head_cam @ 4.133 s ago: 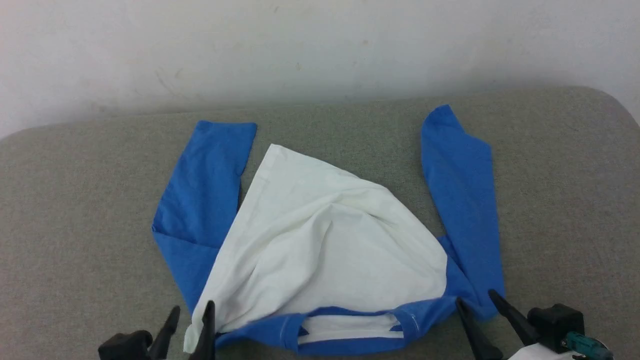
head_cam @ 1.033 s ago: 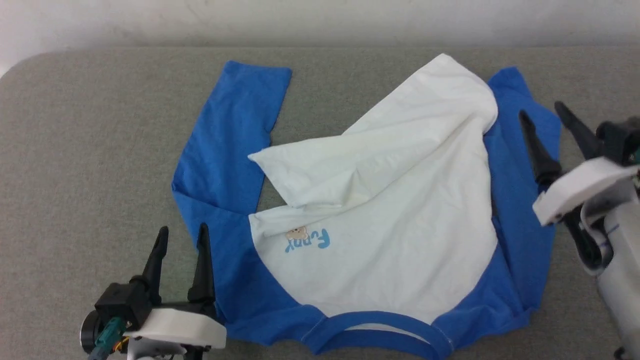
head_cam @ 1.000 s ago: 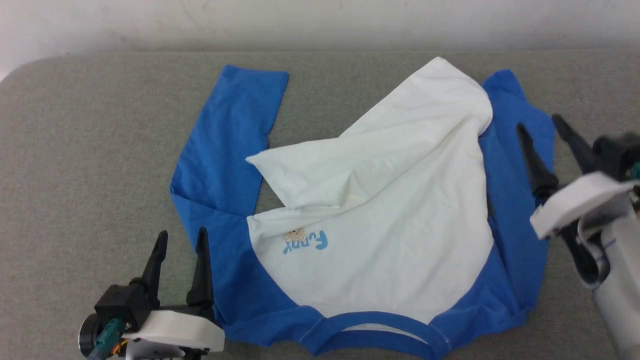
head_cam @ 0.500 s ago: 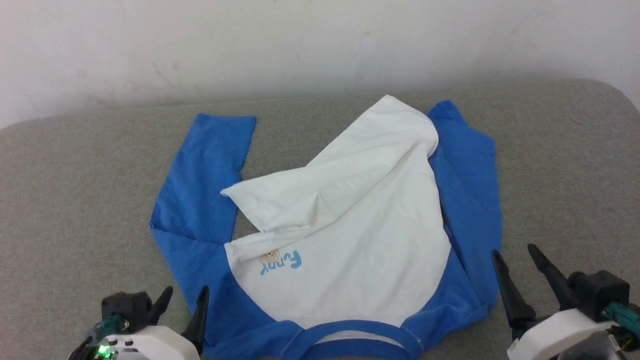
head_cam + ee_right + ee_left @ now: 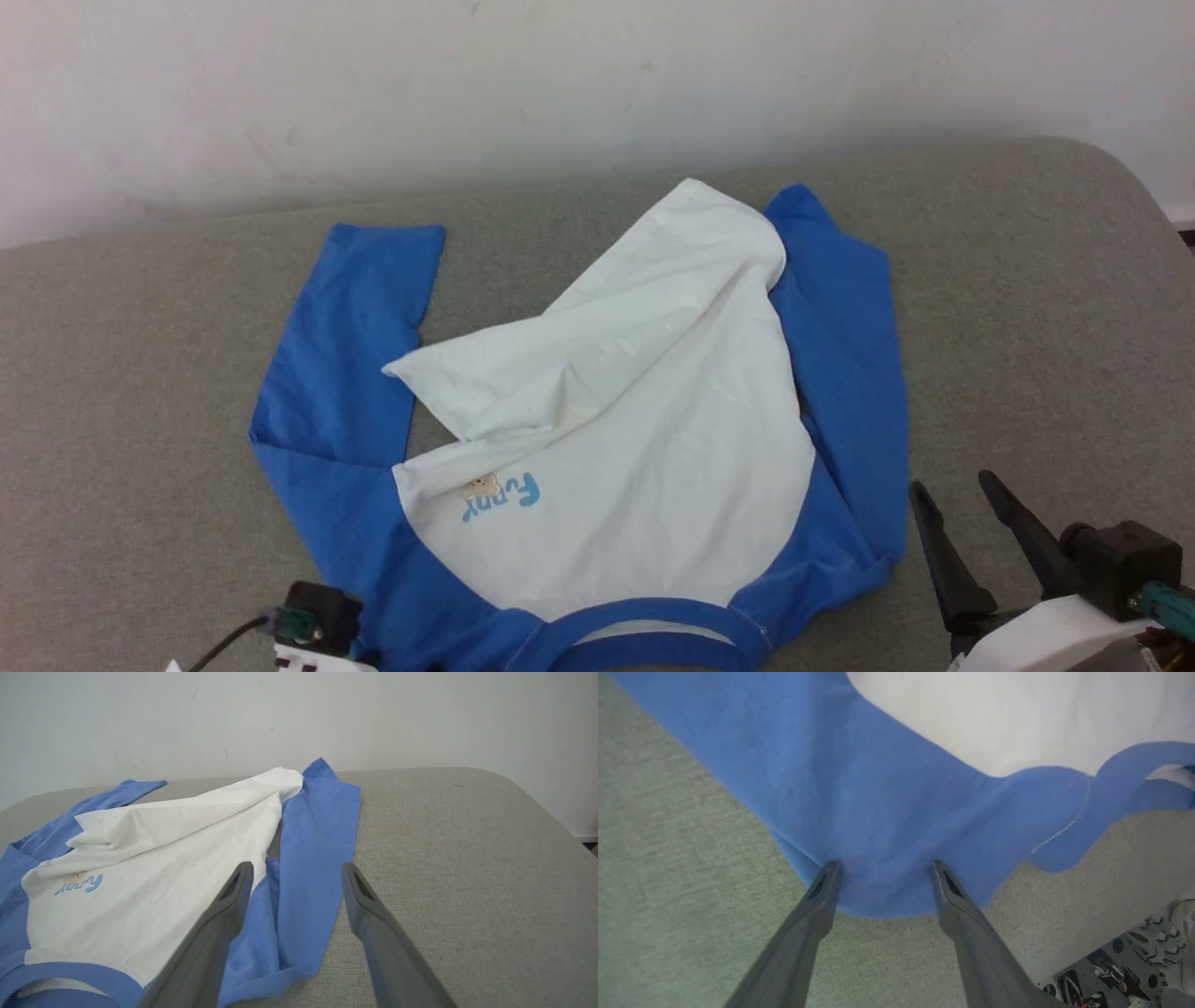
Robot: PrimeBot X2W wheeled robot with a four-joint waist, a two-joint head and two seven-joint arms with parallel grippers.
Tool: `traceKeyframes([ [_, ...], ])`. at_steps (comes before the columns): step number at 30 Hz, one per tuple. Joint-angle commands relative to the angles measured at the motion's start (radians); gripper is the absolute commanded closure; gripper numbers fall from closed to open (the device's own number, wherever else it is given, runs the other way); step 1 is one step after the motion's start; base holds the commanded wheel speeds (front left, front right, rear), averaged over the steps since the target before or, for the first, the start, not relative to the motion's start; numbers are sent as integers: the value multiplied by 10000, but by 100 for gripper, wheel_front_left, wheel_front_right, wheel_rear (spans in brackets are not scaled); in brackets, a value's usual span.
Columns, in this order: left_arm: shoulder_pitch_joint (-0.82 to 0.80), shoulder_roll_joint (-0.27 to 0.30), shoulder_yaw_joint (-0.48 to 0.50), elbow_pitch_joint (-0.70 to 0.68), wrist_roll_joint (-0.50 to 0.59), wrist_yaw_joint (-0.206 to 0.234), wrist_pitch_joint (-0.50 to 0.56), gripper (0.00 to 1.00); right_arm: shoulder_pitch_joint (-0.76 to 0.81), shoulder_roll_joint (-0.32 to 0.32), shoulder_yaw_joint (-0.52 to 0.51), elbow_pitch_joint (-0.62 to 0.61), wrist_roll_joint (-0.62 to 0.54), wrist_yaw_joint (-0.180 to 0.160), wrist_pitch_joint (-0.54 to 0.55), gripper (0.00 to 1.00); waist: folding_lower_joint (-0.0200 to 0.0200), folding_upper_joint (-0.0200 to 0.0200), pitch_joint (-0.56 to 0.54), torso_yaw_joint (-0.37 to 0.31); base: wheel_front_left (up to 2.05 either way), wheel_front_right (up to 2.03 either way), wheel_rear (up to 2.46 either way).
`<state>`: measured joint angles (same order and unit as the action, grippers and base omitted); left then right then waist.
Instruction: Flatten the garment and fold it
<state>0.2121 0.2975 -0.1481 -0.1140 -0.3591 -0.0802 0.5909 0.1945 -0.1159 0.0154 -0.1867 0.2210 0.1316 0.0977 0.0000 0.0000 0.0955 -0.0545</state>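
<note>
— Where does the shirt (image 5: 635, 467) lie?
— On the grey table (image 5: 1027, 327), near the wall (image 5: 560, 84), with the print (image 5: 504, 493) facing up and the collar (image 5: 644, 611) toward the robot. Both blue sleeves point to the wall. The white body is not flat: the hem corner on the robot's left is folded over onto the chest.
— And the left gripper (image 5: 886, 865)?
— Its fingers stand apart, with nothing between them. The tips are on the blue shoulder, just at the edge of the cloth.
— The right gripper (image 5: 949, 483)?
— Also spread wide and empty. It is over bare table, just beside the right sleeve (image 5: 850, 355), not touching it.
</note>
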Motion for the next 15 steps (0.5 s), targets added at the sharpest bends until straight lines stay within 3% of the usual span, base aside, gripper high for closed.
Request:
traceKeyframes([
  [1,-89,96,-105,219,39,-104,85,0,-41,53,-14,-66,15,-9,34,0,0,0,270,-88,0,0,0],
  [5,-467,160,-662,1202,108,-262,295,0,-155,86,-23,-73,54,-9,80,0,0,0,565,-143,0,0,0],
  [9,-489,185,-1248,2081,4,-330,1390,0,-209,-10,-165,-13,111,-9,294,0,0,0,684,-178,0,0,0],
  [10,-487,198,-1310,2175,-4,-314,1619,34,-209,-71,-189,24,148,-9,441,0,0,0,695,-176,0,0,0],
  [11,-467,161,-1321,2242,-63,-249,1820,53,-210,-152,-193,56,211,-9,596,0,0,0,697,-165,0,0,0],
  [12,-453,151,-1343,2269,-80,-196,1981,98,-207,-253,-167,89,296,-9,780,0,0,0,691,-149,0,0,0],
  [15,-462,105,-1244,2148,-75,24,1921,100,-154,-683,114,234,626,-9,1618,0,0,0,627,-58,0,0,0],
])
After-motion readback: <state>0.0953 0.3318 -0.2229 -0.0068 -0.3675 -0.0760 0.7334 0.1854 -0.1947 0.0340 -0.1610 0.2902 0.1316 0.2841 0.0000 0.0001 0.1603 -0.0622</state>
